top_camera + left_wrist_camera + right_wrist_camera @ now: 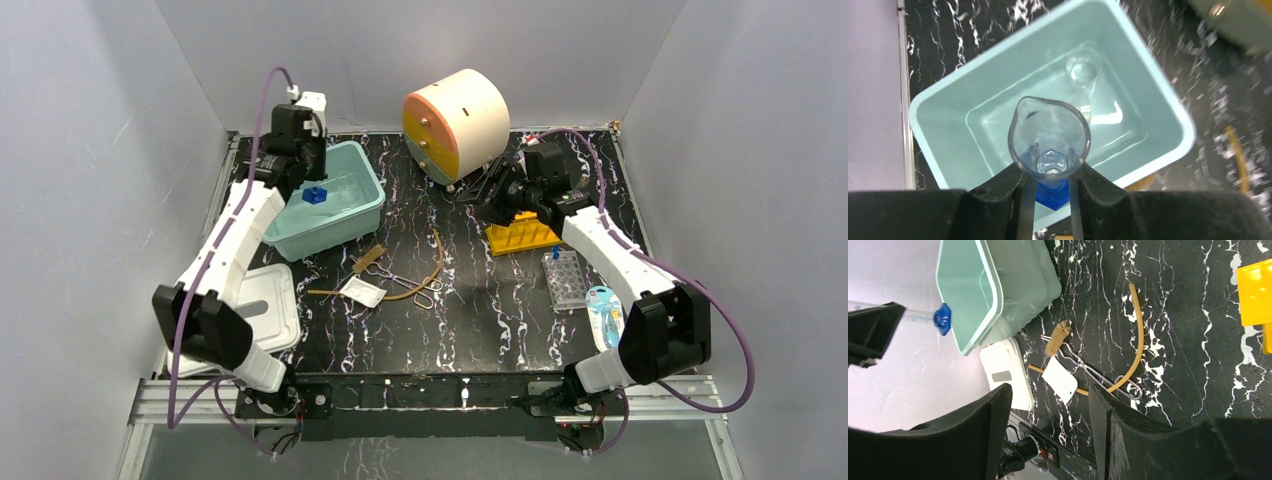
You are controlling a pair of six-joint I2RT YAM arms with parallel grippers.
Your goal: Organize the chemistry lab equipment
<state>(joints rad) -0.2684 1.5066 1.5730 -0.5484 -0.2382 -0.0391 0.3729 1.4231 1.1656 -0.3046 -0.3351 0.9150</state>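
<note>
One clear spouted cylinder (pixel 1050 131), blue base, above teal bin (pixel 1153 100)

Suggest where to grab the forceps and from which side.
Probably the bare middle of the forceps, from straight above, pinching across both arms. They lie flat on the table; the tips sit by the brush and the tan tube runs against the ring handles, so both ends look crowded.
</note>
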